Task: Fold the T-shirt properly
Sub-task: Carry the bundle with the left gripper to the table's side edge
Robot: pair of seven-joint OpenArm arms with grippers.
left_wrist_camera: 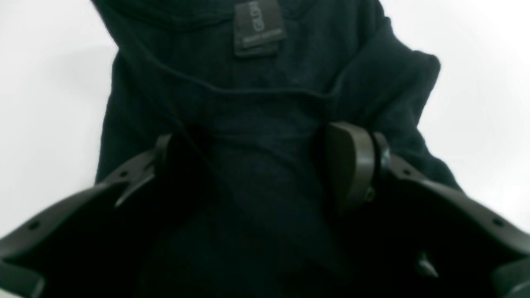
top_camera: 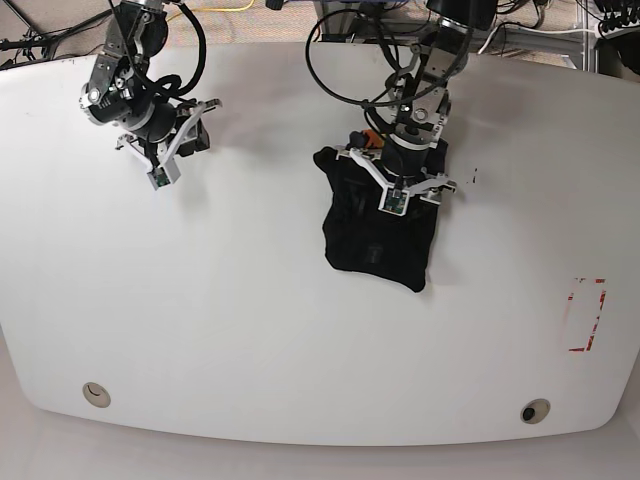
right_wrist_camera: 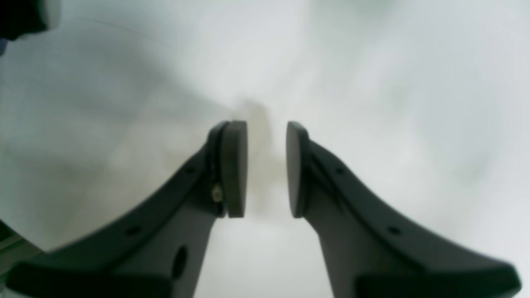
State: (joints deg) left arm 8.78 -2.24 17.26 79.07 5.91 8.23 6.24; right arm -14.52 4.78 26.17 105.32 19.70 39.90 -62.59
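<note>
The black T-shirt [top_camera: 375, 240] lies as a compact folded bundle near the middle of the white table [top_camera: 250, 300]. In the left wrist view the T-shirt [left_wrist_camera: 265, 103] fills the frame, with its neck label [left_wrist_camera: 258, 29] at the top. My left gripper [left_wrist_camera: 254, 136] stands partly open right over the cloth, one finger on each side of a raised fold. In the base view the left gripper [top_camera: 400, 180] hangs over the bundle's far end. My right gripper [right_wrist_camera: 266, 128] hovers over bare table with a narrow gap between its pads and nothing in it. The right gripper [top_camera: 185, 135] is far off to the left.
A red dashed rectangle [top_camera: 587, 315] is marked on the table at the right. Two round holes [top_camera: 95, 393] [top_camera: 533, 411] sit near the front edge. Cables [top_camera: 340, 60] trail across the table's back edge behind both arms.
</note>
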